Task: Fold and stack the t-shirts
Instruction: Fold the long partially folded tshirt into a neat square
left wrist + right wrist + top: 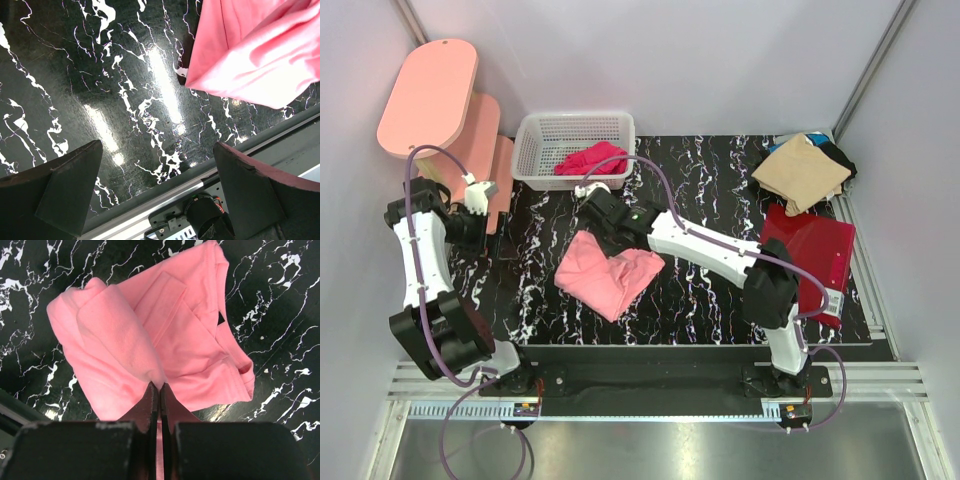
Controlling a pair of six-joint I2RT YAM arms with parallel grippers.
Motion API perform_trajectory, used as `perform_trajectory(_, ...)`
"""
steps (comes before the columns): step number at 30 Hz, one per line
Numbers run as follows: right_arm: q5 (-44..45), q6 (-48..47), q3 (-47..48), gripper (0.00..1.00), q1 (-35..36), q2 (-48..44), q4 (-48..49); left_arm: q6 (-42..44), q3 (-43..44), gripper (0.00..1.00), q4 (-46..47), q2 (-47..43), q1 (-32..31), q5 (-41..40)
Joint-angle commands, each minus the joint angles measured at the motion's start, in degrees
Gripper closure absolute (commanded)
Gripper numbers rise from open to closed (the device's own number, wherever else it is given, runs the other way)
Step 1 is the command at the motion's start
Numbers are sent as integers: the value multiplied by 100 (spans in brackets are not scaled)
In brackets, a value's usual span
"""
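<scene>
While left pincer gapes, the right pincer, arm outstretched, pinches a pink t-shirt.

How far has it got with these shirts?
Done, it seems: the tan, black and blue shirts lie folded in a stack. In hand: the right arm's jaws pinch the half-folded pink shirt. Left: finishing it, the magenta cloth in the basket, and stacking.

left end effector spread wide over marble table; pink t-shirt upper right
</scene>
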Motion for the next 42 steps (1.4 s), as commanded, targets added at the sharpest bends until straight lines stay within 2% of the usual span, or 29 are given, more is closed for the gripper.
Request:
perform_trajectory(1, -34, -81, 47, 100, -244, 134, 303, -1, 153, 1, -30, 24, -22, 168)
perform_trajectory(13, -201, 130, -726, 100, -587, 697, 689, 105, 56, 1, -39, -117, -57, 72)
perform_trajectory(24, -78, 8, -780, 99, -860, 802, 812, 210, -32, 1, -136, -152, -153, 89)
perform_trajectory(26, 18, -124, -762, 89, -895, 881, 804, 219, -58, 1, -197, -196, -346, 107)
perform_trajectory(27, 62, -159, -753, 70, -895, 908, 786, 227, -102, 1, -215, -248, -452, 81)
perform_trajectory(29, 316, -195, -780, 50, -930, 873, 769, 219, -172, 1, -250, -345, -915, 19)
perform_trajectory(30, 404, -204, -788, 33, -956, 847, 760, 167, -259, 1, -250, -432, -1101, -103)
perform_trajectory(32, 633, -186, -789, 20, -1079, 724, 725, 26, -365, 1, -180, -503, -1714, -279)
perform_trajectory(34, 625, -134, -727, 14, -1228, 619, 672, -97, -392, 1, -31, -548, -2059, -455)
perform_trajectory(37, 21, 234, -674, 13, -1676, 189, 654, -247, -375, 1, 110, -434, -2535, -447)
perform_trajectory(39, -1032, 612, -692, 14, -2035, 65, 724, -326, -418, 1, 189, -346, -2641, -272)
perform_trajectory(42, -2631, 1157, -840, 16, -2527, -67, 1128, -484, -576, 1, 566, -319, -3167, -218)
